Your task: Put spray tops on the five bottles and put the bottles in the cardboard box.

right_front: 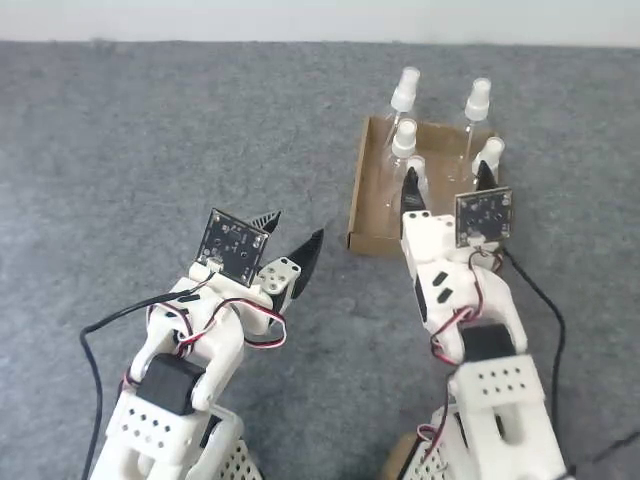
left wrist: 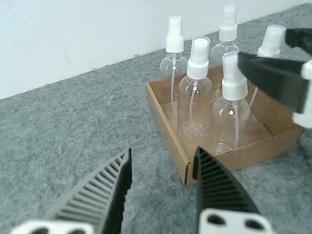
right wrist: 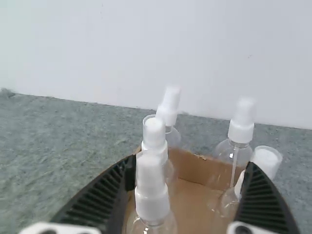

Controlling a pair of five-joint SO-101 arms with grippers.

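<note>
All five bottles (left wrist: 195,92) wear spray tops (left wrist: 199,57) and seem to stand in the cardboard box (left wrist: 165,126) — nearly done. Right gripper (right_front: 445,175) straddles one, wide open, gripping nothing; left gripper (left wrist: 163,156) hovers open, empty.

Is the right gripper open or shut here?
Open. In the right wrist view the right gripper has its black jaws wide apart, with clear spray-topped bottles in the brown cardboard box seen between them.

A coarse grey felt-like mat (right_front: 150,130) lies flat under and all around the left gripper (left wrist: 163,153) and the right gripper (right wrist: 190,165). Ahead of both, at the mat's far edge, a plain white wall (left wrist: 73,34) rises, softly and evenly lit.
</note>
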